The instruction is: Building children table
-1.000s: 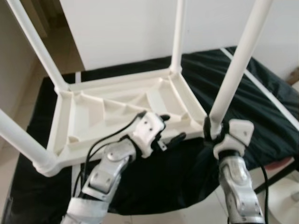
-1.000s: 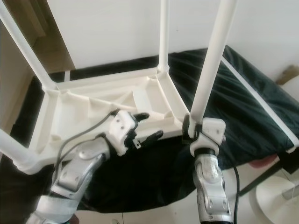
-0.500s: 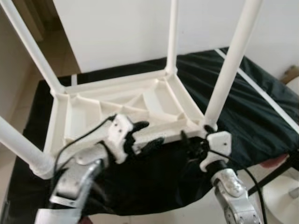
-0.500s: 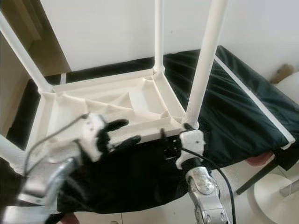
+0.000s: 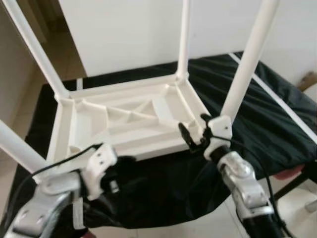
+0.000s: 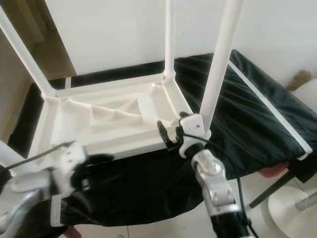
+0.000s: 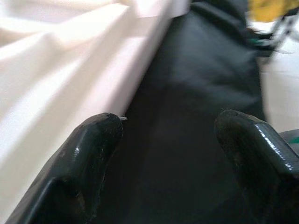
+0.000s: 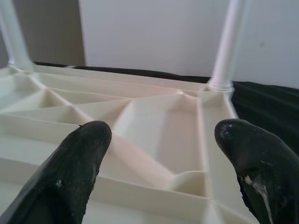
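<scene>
1. Kids' table [image 5: 129,124] lies upside down on a surface w/ a black cover [image 5: 277,119]. Ribbed underside faces up, four white legs stick upward.
2. Right gripper [image 5: 194,135] sits at the near edge of the tabletop, just beside the base of the near right leg [image 5: 245,64]. Wrist view: fingers [image 8: 84,154] spread wide, nothing btwn them, looking across the ribs.
3. Left gripper [image 7: 173,154] is low at the near edge, over the black cover. Fingers apart, empty; white rim runs beside one finger.
4. Near left leg [image 5: 17,148] pokes out toward the left arm.
5. Risks, my read:
   - right arm is close to the near right leg; a sideways swing could knock it & loosen it in its socket or tip the table.
   - slick cover: a push on the rim could slide the whole table against the wall on the far side.
   - left cable near the corner leg could snag.
</scene>
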Tool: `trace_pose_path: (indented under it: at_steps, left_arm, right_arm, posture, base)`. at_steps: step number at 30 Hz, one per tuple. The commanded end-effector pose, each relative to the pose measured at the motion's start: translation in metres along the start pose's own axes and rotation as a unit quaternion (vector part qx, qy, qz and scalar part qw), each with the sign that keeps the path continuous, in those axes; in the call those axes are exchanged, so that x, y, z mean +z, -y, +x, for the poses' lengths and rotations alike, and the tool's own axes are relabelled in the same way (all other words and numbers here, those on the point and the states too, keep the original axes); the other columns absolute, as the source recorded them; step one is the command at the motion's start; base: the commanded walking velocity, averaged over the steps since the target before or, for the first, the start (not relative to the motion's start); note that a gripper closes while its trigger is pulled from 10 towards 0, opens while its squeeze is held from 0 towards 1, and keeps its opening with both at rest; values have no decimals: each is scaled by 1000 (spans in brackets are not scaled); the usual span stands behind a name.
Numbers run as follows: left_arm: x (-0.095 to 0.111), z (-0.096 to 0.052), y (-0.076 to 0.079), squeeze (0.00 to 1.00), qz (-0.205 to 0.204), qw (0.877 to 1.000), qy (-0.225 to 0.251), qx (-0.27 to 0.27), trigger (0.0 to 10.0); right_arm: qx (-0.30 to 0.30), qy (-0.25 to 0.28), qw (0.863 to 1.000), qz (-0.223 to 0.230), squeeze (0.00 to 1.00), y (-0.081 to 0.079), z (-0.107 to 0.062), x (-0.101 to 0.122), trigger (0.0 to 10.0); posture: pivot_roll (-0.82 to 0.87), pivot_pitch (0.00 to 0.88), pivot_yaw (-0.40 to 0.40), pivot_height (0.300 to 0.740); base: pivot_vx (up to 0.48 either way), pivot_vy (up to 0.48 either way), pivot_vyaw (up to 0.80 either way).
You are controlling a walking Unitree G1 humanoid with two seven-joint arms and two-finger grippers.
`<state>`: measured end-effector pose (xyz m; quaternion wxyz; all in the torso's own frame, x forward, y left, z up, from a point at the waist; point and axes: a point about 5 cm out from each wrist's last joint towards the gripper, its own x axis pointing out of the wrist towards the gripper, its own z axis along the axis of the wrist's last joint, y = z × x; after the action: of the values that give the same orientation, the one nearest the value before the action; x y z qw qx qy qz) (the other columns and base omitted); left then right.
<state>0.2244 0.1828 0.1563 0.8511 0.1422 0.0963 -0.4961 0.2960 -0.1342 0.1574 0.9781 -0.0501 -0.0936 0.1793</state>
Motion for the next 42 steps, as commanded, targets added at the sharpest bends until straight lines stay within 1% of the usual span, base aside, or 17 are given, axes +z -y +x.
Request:
trace_pose_path:
  at_steps: [1,4,8,11,13,14,15,23,24,27,28,31,35,36,38,40,42]
  left_arm:
    - [3,-14,-6,0,12,1000,-16,14,10000]
    - [3,-23,-8,0,13,999,-26,27,10000]
    - [-7,-57,-7,0,-3,996,-71,57,10000]
    - [-12,-69,-7,0,-10,994,-89,68,10000]
    - [-20,-97,-13,0,-20,986,-117,119,10000]
    - [-20,-97,-13,0,-20,986,-117,119,10000]
    - [-23,-116,-20,0,-30,979,-125,158,10000]
    - [-22,-143,-22,0,-61,973,-109,192,10000]
    - [-28,-159,-27,0,-69,965,-121,221,10000]
    - [-30,-165,-30,0,-68,962,-129,232,10000]
    - [-33,-176,-39,0,-69,953,-132,265,10000]
    - [-33,-178,-42,0,-68,950,-131,275,10000]
    - [-31,-190,-79,0,-19,922,-115,370,10000]
    - [-31,-190,-79,0,-19,922,-115,370,10000]
    - [-27,-184,-98,0,17,905,-95,415,10000]
    - [-26,-182,-103,0,29,899,-89,427,10000]
    - [-25,-172,-122,0,14,882,-46,468,10000]
  right_arm:
    - [-15,-6,1000,4,0,9,0,-4,10000]
    - [-21,-9,1000,-1,0,15,1,-5,10000]
    - [-33,-16,999,-9,0,30,1,-7,10000]
    - [-39,-18,999,-12,0,35,1,-8,10000]
    - [-52,-19,998,-17,0,45,1,-8,10000]
    - [-52,-19,998,-17,0,45,1,-8,10000]
    - [-60,-21,998,-20,0,51,1,-9,10000]
    - [-72,-19,997,-23,0,60,2,-9,10000]
    - [-74,-17,997,-21,0,59,1,-9,10000]
    - [-72,-17,997,-20,0,58,1,-9,10000]
    - [-63,-17,998,-16,0,54,1,-10,10000]
    - [-59,-17,998,-16,0,52,2,-11,10000]
    - [-37,-23,999,-2,0,39,-2,-15,10000]
    - [-37,-23,999,-2,0,39,-2,-15,10000]
    - [-20,-30,999,4,0,31,-5,-20,10000]
    - [-15,-32,999,5,0,29,-6,-21,10000]
    - [-6,-39,999,10,0,22,-10,-25,10000]
  posture:
    - [54,26,24,740]
    - [61,28,21,740]
    - [78,37,18,740]
    - [78,37,18,740]
    - [93,44,16,740]
    - [93,44,16,740]
    - [100,46,13,740]
    - [106,49,14,740]
    - [106,51,16,740]
    - [106,51,16,740]
    - [102,51,14,740]
    - [102,51,14,740]
    - [97,50,12,740]
    - [97,50,12,740]
    - [97,48,6,740]
    - [97,48,6,740]
    - [88,46,4,740]
  base:
    - [0,0,0]
    - [0,0,0]
    - [0,0,0]
    - [0,0,0]
    - [0,0,0]
    - [0,0,0]
    - [0,0,0]
    - [0,0,0]
    - [0,0,0]
    - [0,0,0]
    - [0,0,0]
    - [0,0,0]
    - [0,0,0]
    - [0,0,0]
    - [0,0,0]
    - [0,0,0]
    - [0,0,0]
